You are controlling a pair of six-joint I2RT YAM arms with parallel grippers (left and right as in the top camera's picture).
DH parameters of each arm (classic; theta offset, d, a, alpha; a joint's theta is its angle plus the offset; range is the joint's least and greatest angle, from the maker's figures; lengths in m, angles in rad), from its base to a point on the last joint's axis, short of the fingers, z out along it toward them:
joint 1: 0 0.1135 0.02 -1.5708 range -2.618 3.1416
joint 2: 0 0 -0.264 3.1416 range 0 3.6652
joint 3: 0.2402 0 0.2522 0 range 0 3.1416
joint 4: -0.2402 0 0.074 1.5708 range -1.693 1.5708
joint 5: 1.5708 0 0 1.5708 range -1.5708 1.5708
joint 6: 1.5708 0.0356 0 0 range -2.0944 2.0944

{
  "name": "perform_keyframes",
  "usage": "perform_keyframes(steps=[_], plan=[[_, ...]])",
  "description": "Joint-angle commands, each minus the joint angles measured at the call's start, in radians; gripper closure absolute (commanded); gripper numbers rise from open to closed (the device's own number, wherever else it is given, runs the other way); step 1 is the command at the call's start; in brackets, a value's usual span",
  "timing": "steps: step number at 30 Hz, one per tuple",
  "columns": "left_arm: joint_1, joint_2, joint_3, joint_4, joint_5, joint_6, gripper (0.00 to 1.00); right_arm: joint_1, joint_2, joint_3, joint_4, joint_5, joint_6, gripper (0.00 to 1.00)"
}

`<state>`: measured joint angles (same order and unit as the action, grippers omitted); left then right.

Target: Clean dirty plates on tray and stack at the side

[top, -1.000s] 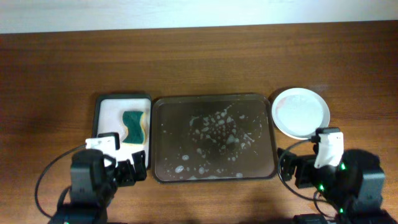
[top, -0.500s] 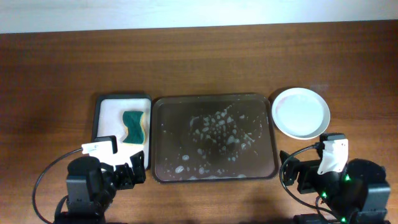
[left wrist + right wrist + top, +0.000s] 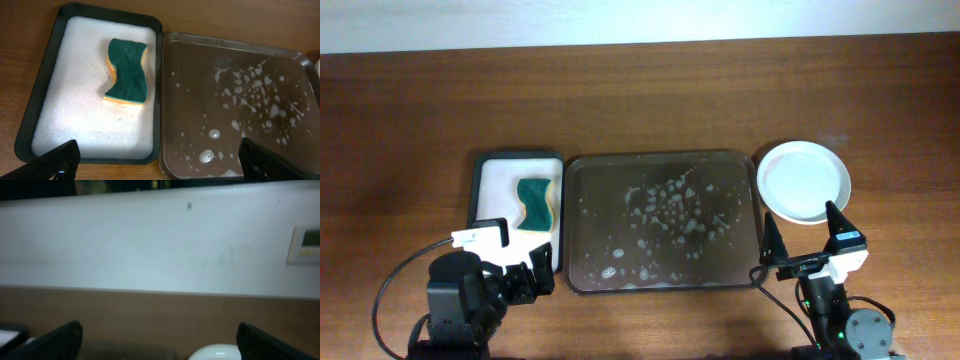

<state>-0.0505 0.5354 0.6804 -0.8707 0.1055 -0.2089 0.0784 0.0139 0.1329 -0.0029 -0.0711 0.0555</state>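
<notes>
The dark brown tray (image 3: 590,175) lies mid-table, flecked with soapy water, with no plate on it; it also shows in the left wrist view (image 3: 295,60). A stack of clean white plates (image 3: 804,180) sits on the table right of the tray; its rim shows at the bottom of the right wrist view (image 3: 217,353). My left gripper (image 3: 530,270) is open and empty near the front left corner of the tray, its fingertips at the bottom of the left wrist view (image 3: 157,162). My right gripper (image 3: 804,232) is open and empty, tilted up, just in front of the plates; its fingers frame the right wrist view (image 3: 160,340).
A smaller dark tray with white foam lining (image 3: 495,180) holds a green sponge (image 3: 536,202) left of the big tray; both show in the left wrist view, tray (image 3: 60,100) and sponge (image 3: 127,70). A white wall (image 3: 150,240) stands behind the wooden table (image 3: 640,90).
My right arm has tilted its gripper up, so its open fingers now point toward the wall. My left arm drew back a little earlier, then held still.
</notes>
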Motion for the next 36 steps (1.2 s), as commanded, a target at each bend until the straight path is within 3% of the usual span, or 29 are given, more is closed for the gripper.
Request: perform_keyframes(steps=[1, 6, 25, 29, 31, 36], plan=[[-0.002, -0.005, -0.008, 0.002, 0.004, 0.009, 0.01, 0.006, -0.011, -0.124, 0.159, 0.055, 0.001, 0.01], [-0.002, -0.006, -0.008, 0.002, 0.003, 0.009, 0.01, -0.013, -0.011, -0.127, -0.082, 0.106, 0.0, 0.01], [-0.002, -0.006, -0.008, 0.002, 0.004, 0.009, 0.01, -0.013, -0.011, -0.127, -0.077, 0.095, 0.001, 0.01], [-0.001, -0.111, -0.061, -0.012, -0.042, 0.023, 0.01, -0.013, -0.011, -0.127, -0.077, 0.095, 0.001, 0.01], [-0.001, -0.21, -0.167, 0.07, -0.042, 0.024, 0.01, -0.013, -0.011, -0.127, -0.077, 0.095, 0.001, 0.01], [-0.001, -0.481, -0.5, 0.497, -0.023, 0.029, 0.01, -0.013, -0.011, -0.127, -0.077, 0.095, 0.001, 0.01]])
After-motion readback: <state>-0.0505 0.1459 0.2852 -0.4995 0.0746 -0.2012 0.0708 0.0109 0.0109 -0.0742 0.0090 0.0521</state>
